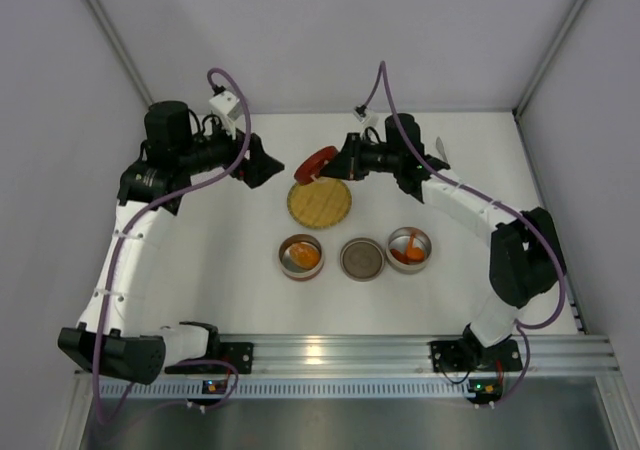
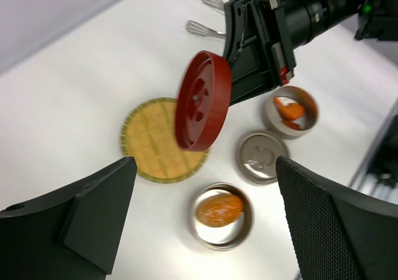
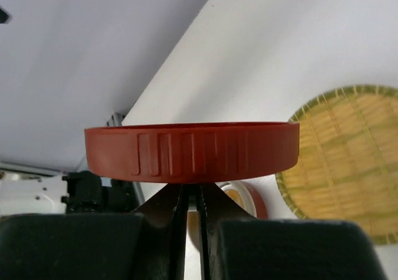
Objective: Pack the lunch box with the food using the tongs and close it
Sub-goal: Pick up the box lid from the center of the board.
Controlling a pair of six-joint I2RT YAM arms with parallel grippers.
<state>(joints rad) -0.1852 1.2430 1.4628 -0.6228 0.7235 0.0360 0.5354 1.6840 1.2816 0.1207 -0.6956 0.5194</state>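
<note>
Across the middle of the right wrist view, one red lid [image 3: 193, 149] stands on the clenched right end effector [image 3: 191, 190], pinched by its rim alone, so it could slip and fall. Overhead view, centre: it hangs over one woven plate [image 1: 319, 205], the left end effector [image 1: 263, 161] gaping empty alongside; below sit three tins [image 1: 362, 260], two holding orange food [image 1: 305, 257]. Left wrist view, top: one pair of tongs [image 2: 200, 27] lies untouched on the tabletop [image 2: 74, 87].

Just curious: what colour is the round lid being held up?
Brick red, the lid; clearest in the left wrist view.
</note>
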